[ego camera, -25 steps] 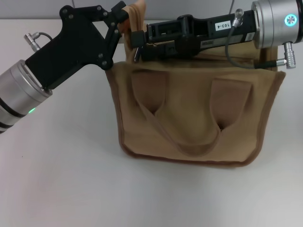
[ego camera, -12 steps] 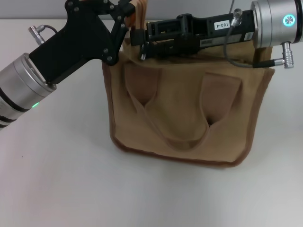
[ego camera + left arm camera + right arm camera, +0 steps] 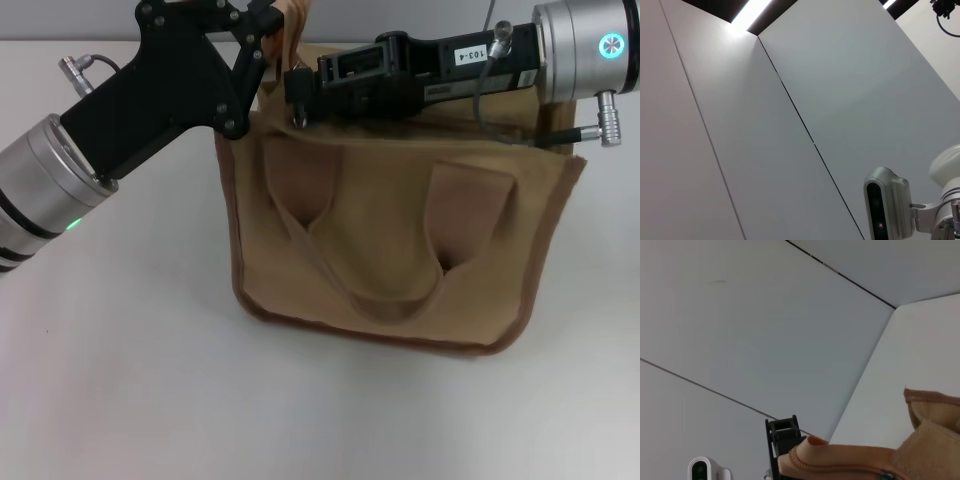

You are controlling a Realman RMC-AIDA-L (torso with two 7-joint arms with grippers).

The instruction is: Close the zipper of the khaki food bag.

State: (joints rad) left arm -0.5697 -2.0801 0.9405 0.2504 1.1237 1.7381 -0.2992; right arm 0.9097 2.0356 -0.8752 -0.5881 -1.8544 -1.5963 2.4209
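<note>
The khaki food bag (image 3: 400, 240) stands upright on the white table, its front with one looped strap handle facing me. My left gripper (image 3: 268, 45) is at the bag's top left corner, shut on the fabric end there and holding it up. My right gripper (image 3: 296, 92) reaches in from the right along the bag's top and is closing at the left end of the zipper (image 3: 297, 118), where a small silver pull hangs. The right arm hides most of the zip line. In the right wrist view the bag's edge (image 3: 865, 460) shows beside a black finger of the left gripper (image 3: 782, 437).
The white table (image 3: 150, 380) spreads in front of and to the left of the bag. A grey wall stands behind. The left wrist view holds only wall panels and the robot's head (image 3: 885, 205).
The left gripper has kept hold of the bag's corner, and the bag shifted a little left. The right gripper then edged slightly to the right along the top.
</note>
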